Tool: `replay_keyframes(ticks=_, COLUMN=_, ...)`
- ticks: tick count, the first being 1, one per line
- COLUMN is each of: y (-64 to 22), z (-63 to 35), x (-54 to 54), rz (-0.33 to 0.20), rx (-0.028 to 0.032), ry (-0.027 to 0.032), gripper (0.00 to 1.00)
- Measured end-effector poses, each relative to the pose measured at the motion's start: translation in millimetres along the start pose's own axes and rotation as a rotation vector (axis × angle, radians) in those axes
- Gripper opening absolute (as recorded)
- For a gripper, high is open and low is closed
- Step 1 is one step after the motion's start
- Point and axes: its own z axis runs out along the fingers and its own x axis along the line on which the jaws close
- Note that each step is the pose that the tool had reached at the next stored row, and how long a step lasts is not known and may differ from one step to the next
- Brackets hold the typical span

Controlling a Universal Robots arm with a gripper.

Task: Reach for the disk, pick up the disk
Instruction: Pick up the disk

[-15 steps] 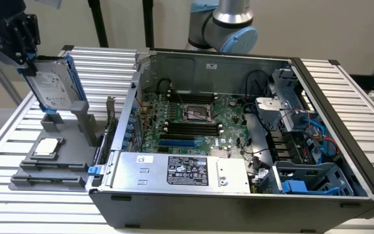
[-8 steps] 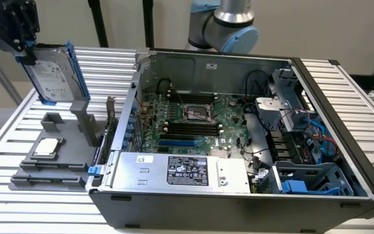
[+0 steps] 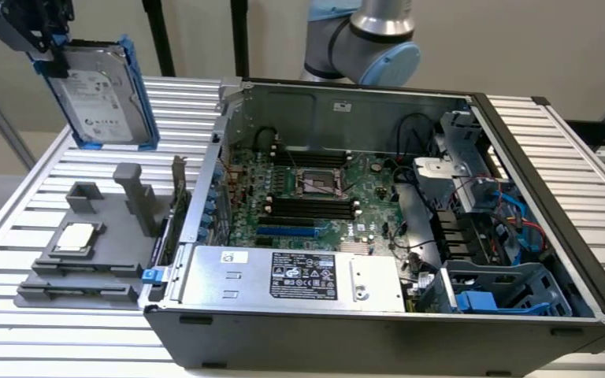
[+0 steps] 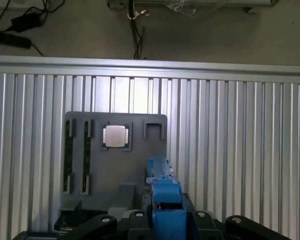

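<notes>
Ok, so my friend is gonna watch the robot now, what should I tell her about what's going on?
Gripper: shut on the top edge of the flat silver-grey metal disk with blue plastic rails.
Disk: hanging roughly upright in the air above the ribbed metal table, at the exterior view's left of the open black computer case.
Done: reach and pick-up; the disk is clear of the grey plastic holder tray.
Left: nothing of the pick-up that shows.

Silver-grey metal disk (image 3: 98, 94) with blue plastic rails (image 3: 142, 94); matt grey plastic fixture (image 3: 113, 272); ribbed bare-metal table (image 3: 566, 134).
</notes>
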Motion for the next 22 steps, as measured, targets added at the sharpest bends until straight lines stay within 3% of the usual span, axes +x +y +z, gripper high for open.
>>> replay_keyframes(ticks=5, y=-21.1, z=-22.3, x=3.3, rz=-0.001, rx=0.0002, ry=-0.0062, gripper=0.33)
replay_keyframes(ticks=13, y=-56.1, z=-49.4, x=13.0, rz=-0.001, rx=-0.0008, ry=-0.0071, gripper=0.33)
replay_keyframes(ticks=22, y=-94.9, z=-66.0, x=24.8, rz=-0.001, rx=-0.0036, ry=-0.0074, gripper=0.33)
